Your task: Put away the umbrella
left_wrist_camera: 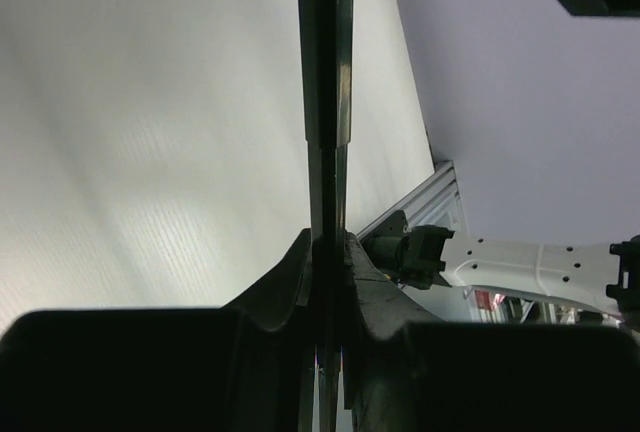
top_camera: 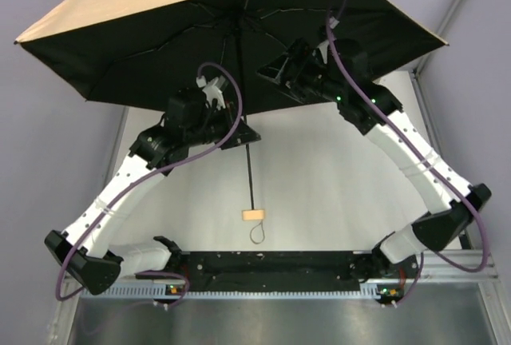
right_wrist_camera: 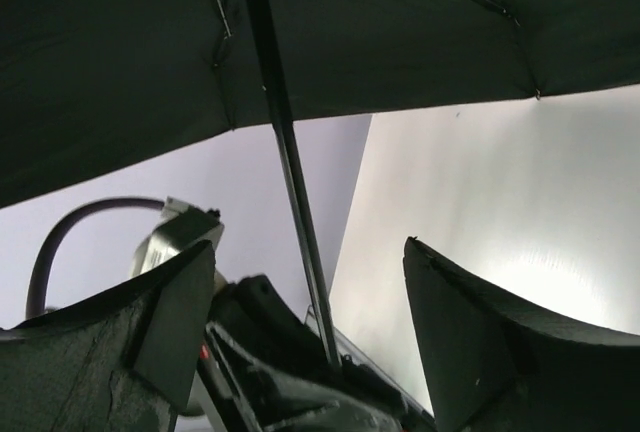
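Observation:
The umbrella (top_camera: pixel 160 49) is open and held up above the table, tan outside and black underneath. Its thin black shaft (top_camera: pixel 250 173) runs down to the small tan handle (top_camera: pixel 254 216) with a loop strap (top_camera: pixel 257 234). My left gripper (top_camera: pixel 242 134) is shut on the shaft partway up, and the left wrist view shows the fingers (left_wrist_camera: pixel 290 277) pressed against the shaft (left_wrist_camera: pixel 326 102). My right gripper (top_camera: pixel 271 73) is open under the canopy, to the right of the shaft. In the right wrist view the shaft (right_wrist_camera: pixel 290 162) stands between its spread fingers (right_wrist_camera: pixel 470 332), untouched.
The white table top (top_camera: pixel 335 177) lies below, with purple-grey walls (top_camera: pixel 479 121) on both sides. The black base rail (top_camera: pixel 271 263) runs along the near edge. The left gripper's body (right_wrist_camera: pixel 270 352) shows low in the right wrist view.

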`<action>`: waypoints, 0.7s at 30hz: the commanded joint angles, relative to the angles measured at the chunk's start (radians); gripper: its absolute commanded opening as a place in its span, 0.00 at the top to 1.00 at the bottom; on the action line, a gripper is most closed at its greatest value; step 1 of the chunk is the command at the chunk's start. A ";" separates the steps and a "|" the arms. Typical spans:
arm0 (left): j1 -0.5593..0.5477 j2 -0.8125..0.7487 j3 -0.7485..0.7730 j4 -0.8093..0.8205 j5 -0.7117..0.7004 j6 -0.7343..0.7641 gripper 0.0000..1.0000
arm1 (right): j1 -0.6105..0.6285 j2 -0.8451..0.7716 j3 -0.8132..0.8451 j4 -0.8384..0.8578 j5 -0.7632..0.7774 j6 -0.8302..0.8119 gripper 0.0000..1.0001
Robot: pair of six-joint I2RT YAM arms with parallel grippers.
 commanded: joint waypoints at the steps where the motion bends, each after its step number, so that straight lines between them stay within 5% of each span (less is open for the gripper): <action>1: -0.017 -0.038 -0.009 0.051 -0.029 0.075 1.00 | 0.046 0.103 0.127 -0.032 -0.010 -0.042 0.26; 12: -0.039 -0.041 -0.023 -0.001 -0.016 0.115 1.00 | 0.098 0.282 0.317 -0.118 0.013 -0.151 0.48; 17: -0.040 -0.059 -0.008 -0.035 -0.026 0.123 1.00 | 0.099 0.335 0.399 -0.154 -0.007 -0.156 0.72; 20: -0.040 -0.073 -0.008 -0.033 -0.026 0.088 1.00 | 0.099 0.339 0.406 -0.151 -0.010 -0.133 1.00; 21: -0.040 -0.084 -0.018 -0.027 -0.023 0.062 1.00 | 0.099 0.341 0.416 -0.146 -0.022 -0.130 1.00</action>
